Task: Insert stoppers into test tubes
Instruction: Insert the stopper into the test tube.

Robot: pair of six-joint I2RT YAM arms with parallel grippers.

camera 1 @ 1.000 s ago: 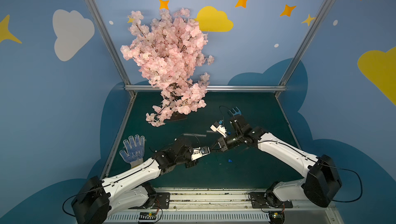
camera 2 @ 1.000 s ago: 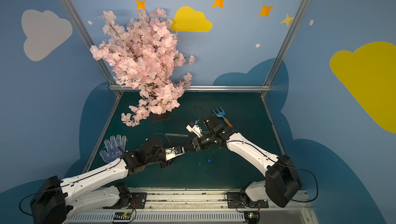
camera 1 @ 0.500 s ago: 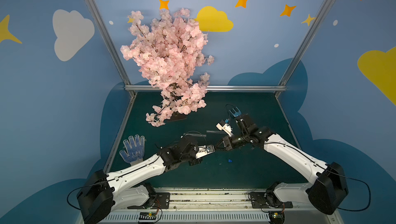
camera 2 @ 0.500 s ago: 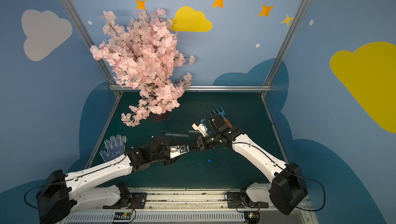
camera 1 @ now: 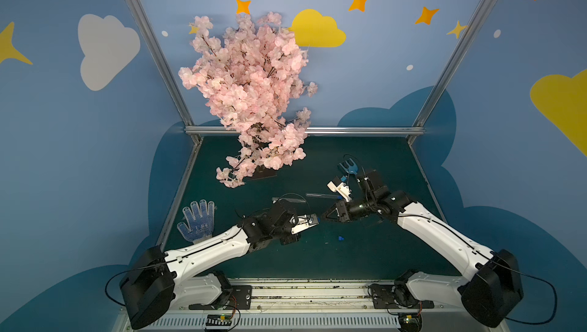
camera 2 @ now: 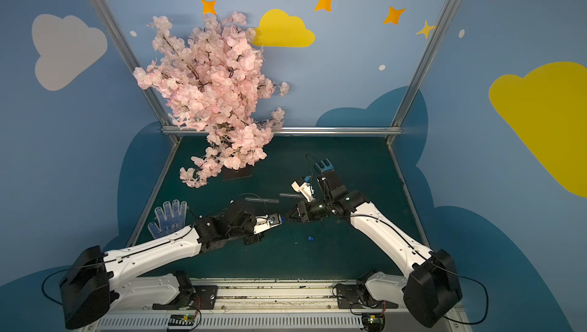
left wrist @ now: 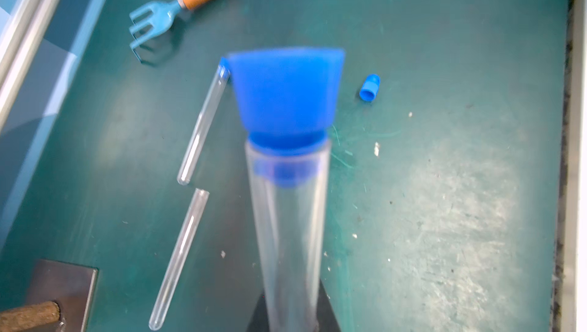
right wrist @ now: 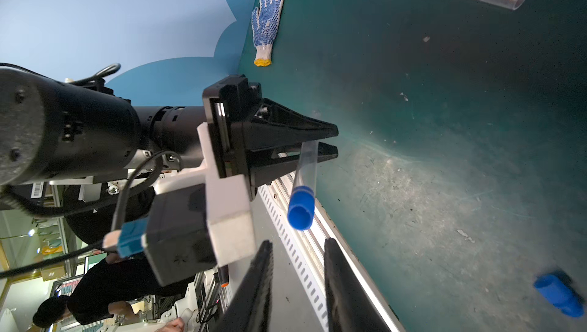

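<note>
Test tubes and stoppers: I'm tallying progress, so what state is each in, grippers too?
Held tube: stoppered, clamped in left gripper.
Second tube: lying flat, stoppered.
Bare tube: lying flat, mouth open.
Loose stopper: lying free, unused.
Right gripper: open, empty.

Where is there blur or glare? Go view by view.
Left wrist: the near stopper and its tube are soft, out of focus; the table behind is sharp. Right wrist: the loose stopper is smeared, with pale glare on the table. In both top views: dark table, lying tubes barely show.
</note>
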